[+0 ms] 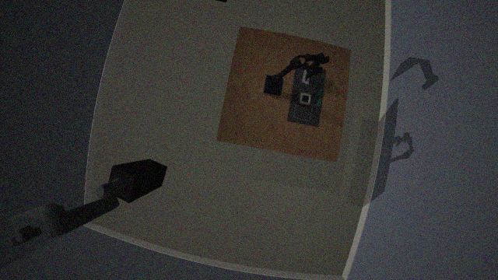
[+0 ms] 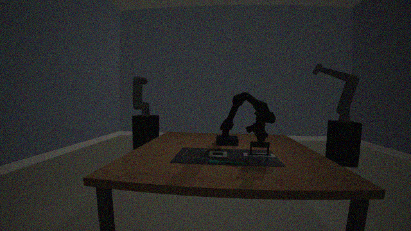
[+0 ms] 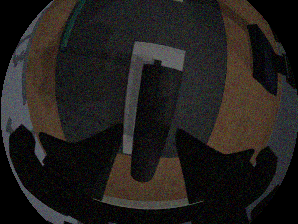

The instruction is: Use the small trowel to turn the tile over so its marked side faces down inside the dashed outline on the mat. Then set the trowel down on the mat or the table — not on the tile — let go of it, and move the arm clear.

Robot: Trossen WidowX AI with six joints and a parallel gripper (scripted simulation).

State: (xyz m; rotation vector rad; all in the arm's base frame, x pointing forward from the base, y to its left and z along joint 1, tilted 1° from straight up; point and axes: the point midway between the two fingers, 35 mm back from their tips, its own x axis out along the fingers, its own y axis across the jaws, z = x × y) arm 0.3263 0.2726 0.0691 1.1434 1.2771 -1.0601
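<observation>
The gripper (image 2: 259, 154) (image 3: 149, 131) points down over the mat (image 1: 296, 116) (image 2: 187, 156) (image 3: 97, 90). Its fingers are open, with gaps on both sides of the trowel's dark handle (image 3: 157, 110) between them. The trowel's pale blade (image 3: 160, 52) lies under and around the handle and looks flat on the mat; it also shows in the top view (image 1: 305, 77). The tile (image 1: 305, 103) (image 2: 223, 154), a pale square with a dark centre, lies apart from the trowel. Its marked side is not clear in this light, and the dashed outline is too faint to tell.
The wooden table (image 1: 249, 117) (image 2: 128, 170) carries the mat and the arm's dark base (image 1: 273, 85) (image 2: 227, 140) (image 3: 262, 60). Two other arms stand on dark pedestals (image 2: 146, 129) beyond the table's far end, one to the left and one to the right. A green patch (image 2: 221, 161) marks the mat.
</observation>
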